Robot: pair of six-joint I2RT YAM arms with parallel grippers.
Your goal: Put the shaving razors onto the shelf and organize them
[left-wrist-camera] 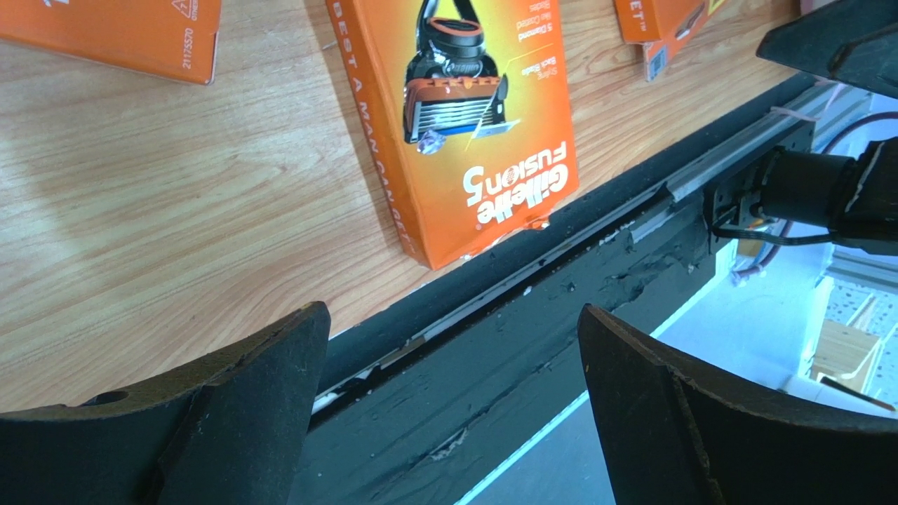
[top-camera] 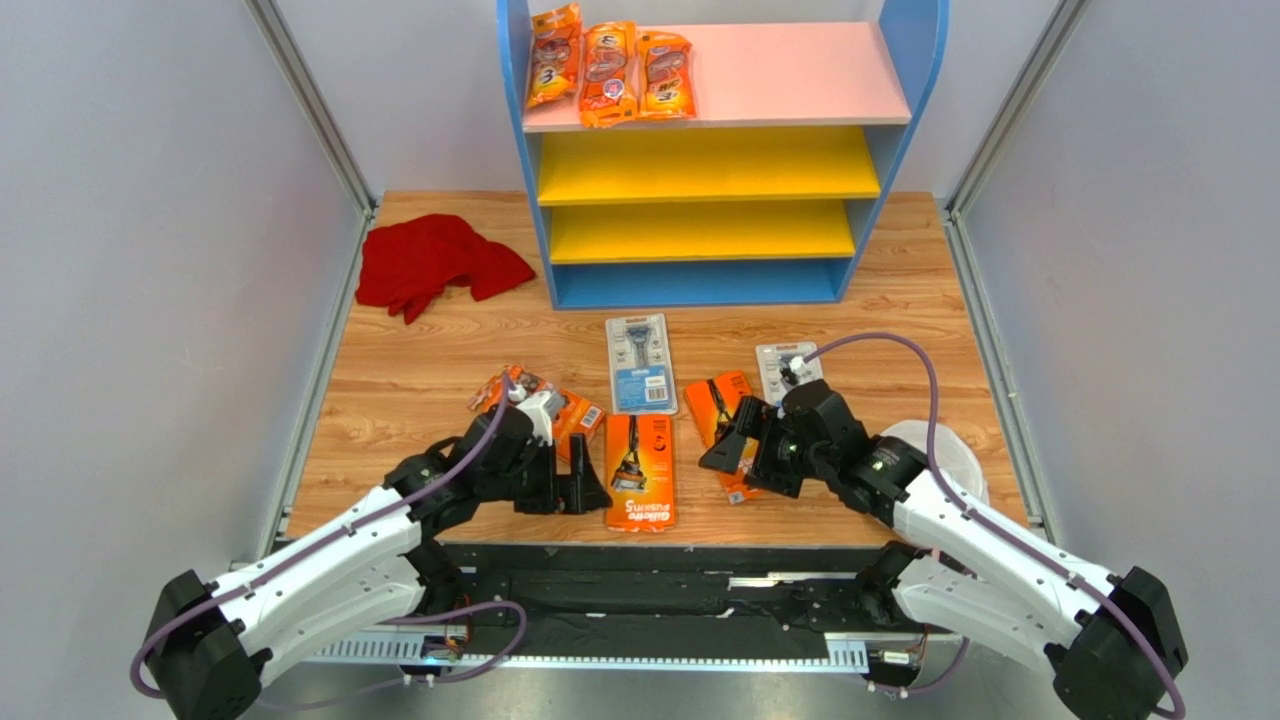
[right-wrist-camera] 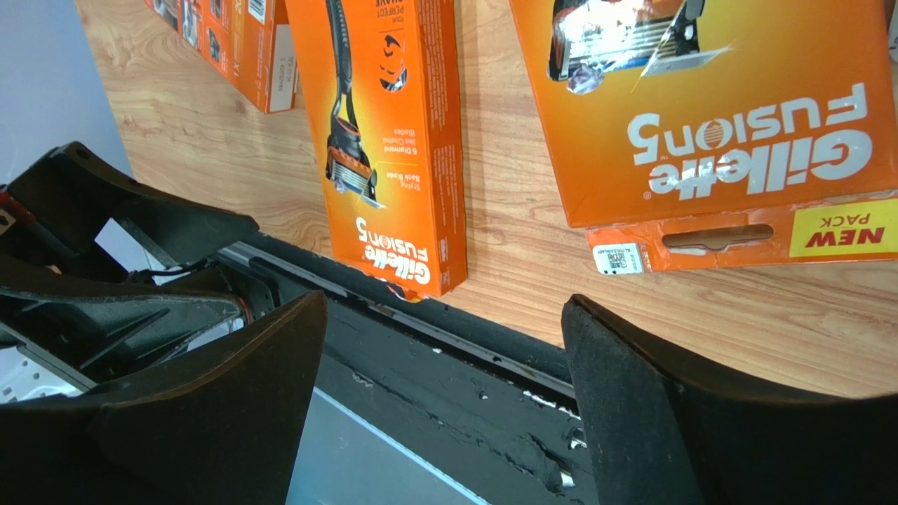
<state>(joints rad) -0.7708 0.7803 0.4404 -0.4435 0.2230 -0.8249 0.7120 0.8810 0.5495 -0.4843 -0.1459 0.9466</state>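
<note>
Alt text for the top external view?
A robot's open left end effector and open right end effector flank a flat orange razor box at a wooden table's near edge. Behind, a blue-sided shelf carries three orange razor bags on its pink top board.

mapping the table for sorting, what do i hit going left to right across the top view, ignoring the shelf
red cloth → orange packs → grey-blue blister card → orange box → small blister card → white dish
</note>
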